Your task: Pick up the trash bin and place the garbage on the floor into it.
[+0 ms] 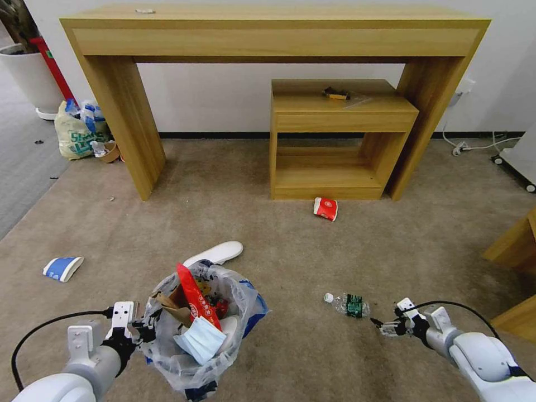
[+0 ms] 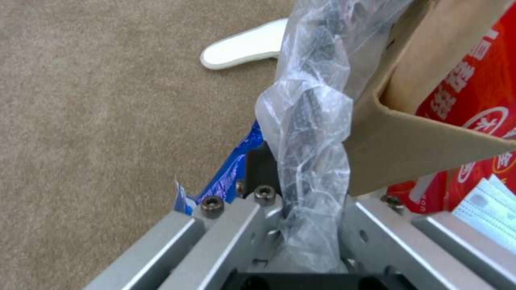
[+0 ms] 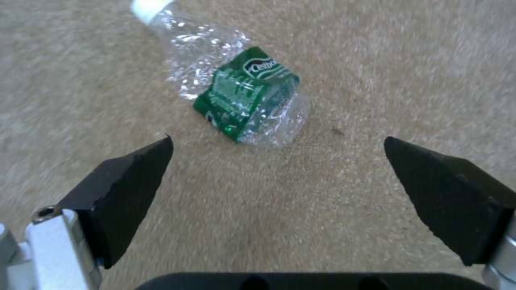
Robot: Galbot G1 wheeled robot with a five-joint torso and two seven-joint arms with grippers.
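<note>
The trash bin, lined with a crinkly clear bag, hangs at the lower left of the head view, stuffed with a red wrapper, cardboard and a face mask. My left gripper is shut on its rim and liner. Garbage lies on the beige floor: a crushed plastic bottle with a green label, a white insole, a crushed red paper cup and a blue-white cup. My right gripper is open, just short of the bottle.
A tall wooden console table stands against the far wall with a smaller wooden shelf unit under it. A yellowish-green tied bag sits at far left by a white planter. More wooden furniture lies at right.
</note>
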